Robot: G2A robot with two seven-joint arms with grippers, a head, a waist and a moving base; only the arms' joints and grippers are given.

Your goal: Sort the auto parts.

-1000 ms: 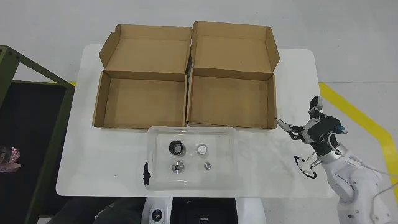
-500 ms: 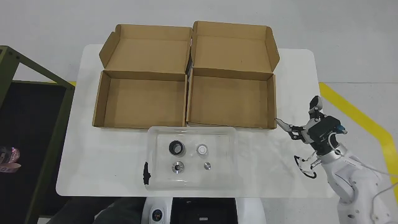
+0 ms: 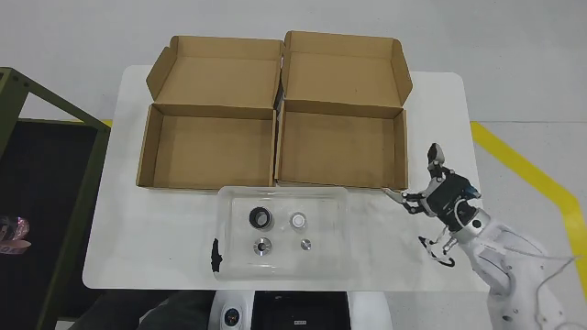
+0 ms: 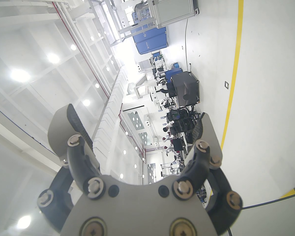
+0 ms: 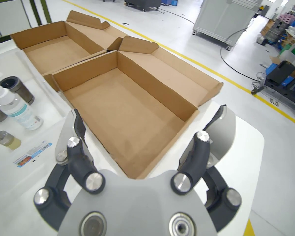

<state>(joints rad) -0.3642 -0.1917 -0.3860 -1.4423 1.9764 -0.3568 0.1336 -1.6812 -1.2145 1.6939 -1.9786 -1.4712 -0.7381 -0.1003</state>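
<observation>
A clear tray (image 3: 337, 203) at the table's front middle holds a black cylinder sleeve (image 3: 261, 217), a white bottle (image 3: 299, 220) and two small metal parts (image 3: 263, 245) (image 3: 305, 244). Behind it stand two open cardboard boxes, left (image 3: 209, 151) and right (image 3: 341, 149), both bare inside. My right gripper (image 3: 413, 172) hangs open by the right box's front right corner, holding nothing. In the right wrist view the right gripper (image 5: 147, 124) faces that box (image 5: 127, 114), with the sleeve (image 5: 17, 88) and bottle (image 5: 17, 110) off to the side. My left gripper (image 4: 136, 119) is open, aimed out across the hall.
The white table (image 3: 440, 110) has bare strips on either side of the boxes and tray. A green cart (image 3: 37, 192) stands off the table's left edge. A yellow floor line (image 3: 527, 170) runs past the right edge. Both box lids lie folded back.
My right arm has moved left, bringing its gripper closer to the right box's front corner. The tray, parts and boxes have not moved.
</observation>
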